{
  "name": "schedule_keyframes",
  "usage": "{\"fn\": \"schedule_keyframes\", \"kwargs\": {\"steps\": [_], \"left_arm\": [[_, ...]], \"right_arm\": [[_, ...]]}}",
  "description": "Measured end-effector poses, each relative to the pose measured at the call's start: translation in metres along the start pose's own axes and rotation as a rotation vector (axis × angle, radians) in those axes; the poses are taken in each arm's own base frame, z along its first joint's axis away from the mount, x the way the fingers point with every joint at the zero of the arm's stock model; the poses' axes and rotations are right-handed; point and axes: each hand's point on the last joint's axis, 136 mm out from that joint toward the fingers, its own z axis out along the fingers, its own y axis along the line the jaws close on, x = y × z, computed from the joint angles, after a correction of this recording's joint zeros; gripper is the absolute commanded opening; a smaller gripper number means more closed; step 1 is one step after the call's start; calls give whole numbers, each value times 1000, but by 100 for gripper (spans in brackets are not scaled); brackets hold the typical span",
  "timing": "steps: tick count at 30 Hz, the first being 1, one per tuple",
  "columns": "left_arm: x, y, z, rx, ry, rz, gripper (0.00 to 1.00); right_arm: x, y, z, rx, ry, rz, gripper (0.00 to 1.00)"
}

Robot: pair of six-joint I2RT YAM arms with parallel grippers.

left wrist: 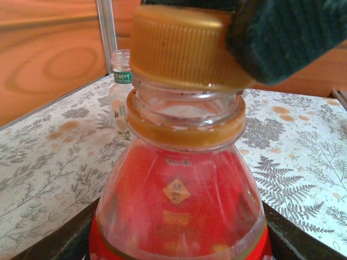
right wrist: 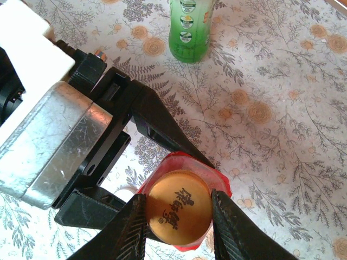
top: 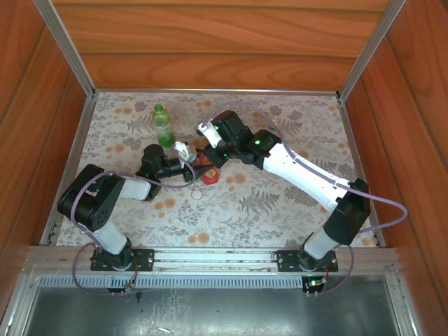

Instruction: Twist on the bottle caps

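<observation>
Grips orange cap (right wrist: 179, 210) between right gripper (right wrist: 179, 196) fingers, closed on its sides. Cap atop mouth of red bottle (left wrist: 179, 184), bare thread showing just below. Clamps red bottle on body in left gripper (left wrist: 176, 244), upright between jaws, directly under right jaws. Green bottle (right wrist: 190, 32) upright on cloth (right wrist: 282, 108), beyond both jaws, well apart.
</observation>
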Motion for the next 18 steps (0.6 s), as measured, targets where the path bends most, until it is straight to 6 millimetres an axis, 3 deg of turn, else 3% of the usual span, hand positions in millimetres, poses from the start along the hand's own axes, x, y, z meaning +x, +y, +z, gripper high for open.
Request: {"fn": "schedule_keyframes", "kwargs": {"steps": [13,18], "left_arm": [[0,2,0,-9,1,-9,58],[0,1,0,-7,0,-8,58]], "right_arm": [[-2,-2,8,6,25,0,36],[4,-1,10,3,45,-4,47]]}}
